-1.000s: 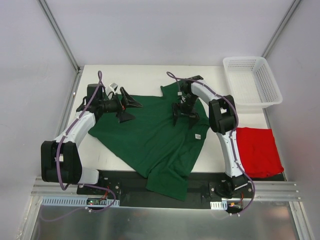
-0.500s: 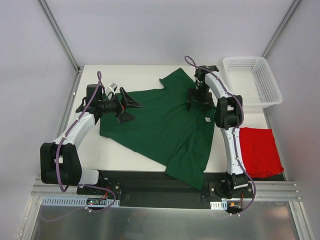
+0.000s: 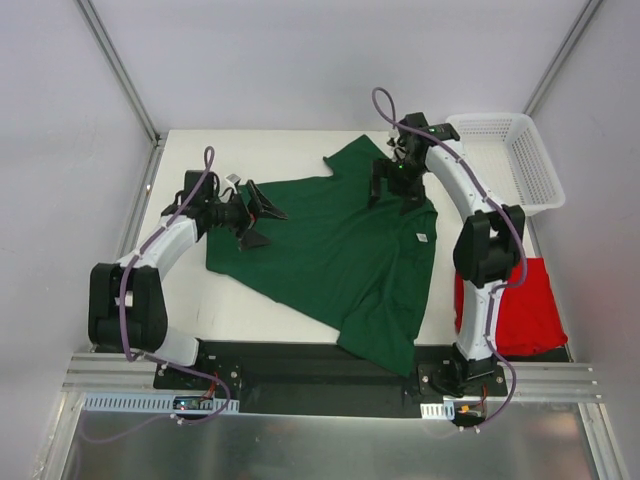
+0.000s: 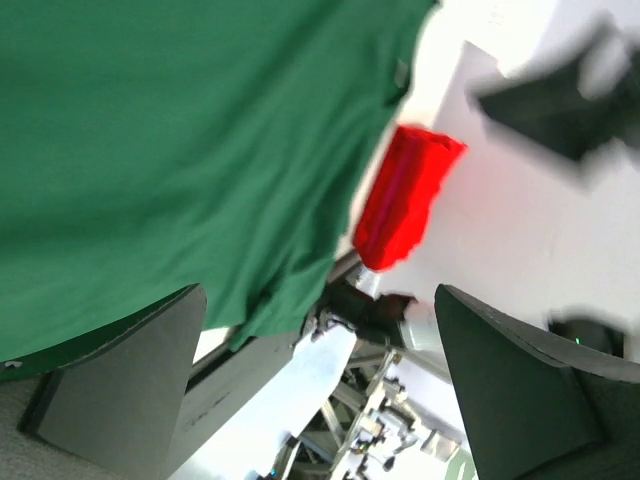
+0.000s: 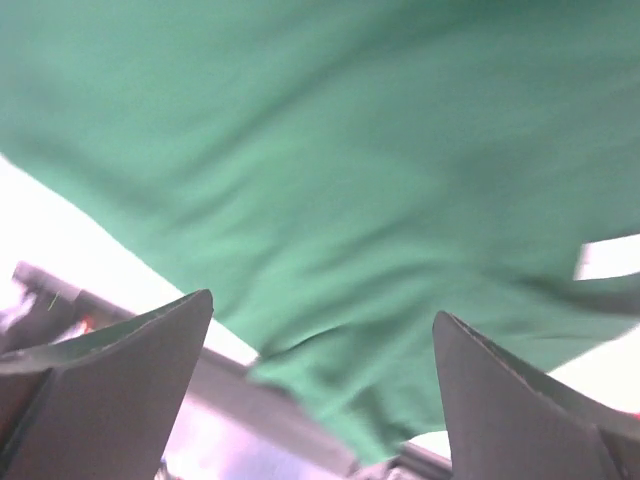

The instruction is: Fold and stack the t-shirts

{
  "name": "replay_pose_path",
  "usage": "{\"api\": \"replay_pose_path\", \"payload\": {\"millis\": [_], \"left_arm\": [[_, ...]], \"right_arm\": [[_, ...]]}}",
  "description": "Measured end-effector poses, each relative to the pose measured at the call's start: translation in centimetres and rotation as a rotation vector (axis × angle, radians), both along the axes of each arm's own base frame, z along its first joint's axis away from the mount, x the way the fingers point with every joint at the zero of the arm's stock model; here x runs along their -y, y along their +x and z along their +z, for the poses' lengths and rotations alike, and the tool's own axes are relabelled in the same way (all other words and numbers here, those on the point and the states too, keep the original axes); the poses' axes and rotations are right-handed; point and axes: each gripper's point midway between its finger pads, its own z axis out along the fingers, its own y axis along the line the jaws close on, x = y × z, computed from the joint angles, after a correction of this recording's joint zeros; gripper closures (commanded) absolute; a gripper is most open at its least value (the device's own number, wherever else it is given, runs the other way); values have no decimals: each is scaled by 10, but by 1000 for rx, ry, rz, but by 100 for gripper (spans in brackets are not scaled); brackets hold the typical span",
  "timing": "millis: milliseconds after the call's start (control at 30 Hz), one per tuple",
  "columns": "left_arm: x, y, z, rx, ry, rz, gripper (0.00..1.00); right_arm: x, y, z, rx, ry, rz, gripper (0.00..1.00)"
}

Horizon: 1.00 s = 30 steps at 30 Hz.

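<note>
Green t-shirt [image 3: 340, 250] lies spread on the counter [image 3: 260, 150], its long axis running left to right with the near sleeve overhanging the edge; left jaws spread wide at its left edge; right jaws spread wide over its far right corner.

Two t-shirts lie here: one green shirt [image 3: 330, 250] and one red shirt [image 3: 525, 310]. There is one white basket [image 3: 487, 116] and one tabletop [image 3: 270, 150]. Two arms show, so two grippers: left gripper [image 3: 272, 226], right gripper [image 3: 395, 195].
</note>
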Motion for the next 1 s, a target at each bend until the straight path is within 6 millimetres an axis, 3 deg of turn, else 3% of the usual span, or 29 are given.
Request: {"api": "replay_pose_path", "payload": {"millis": [67, 133, 200, 300, 433, 667, 733, 833, 1000], "left_arm": [[-4, 7, -14, -55, 55, 13, 1], [-10, 15, -25, -105, 125, 20, 0], [-20, 24, -36, -140, 224, 26, 1], [-36, 17, -46, -185, 348, 31, 1], [-54, -16, -62, -266, 460, 27, 1], [-65, -113, -108, -435, 502, -6, 1], [-65, -131, -118, -434, 491, -4, 1], [-63, -143, -129, -414, 470, 7, 1], [-50, -134, -135, -358, 375, 26, 1]], "right_arm": [[-38, -28, 19, 13, 96, 90, 4], [-71, -57, 26, -4, 170, 183, 4], [-103, -94, 19, -68, 219, 283, 4], [-123, -131, 2, -168, 231, 361, 4], [-135, -143, -12, -216, 235, 398, 4], [-159, -150, -27, -229, 227, 465, 5], [-171, -154, -28, -220, 230, 501, 4], [-184, -163, -28, -211, 234, 542, 4], [-191, -171, -25, -212, 243, 570, 4]]}}
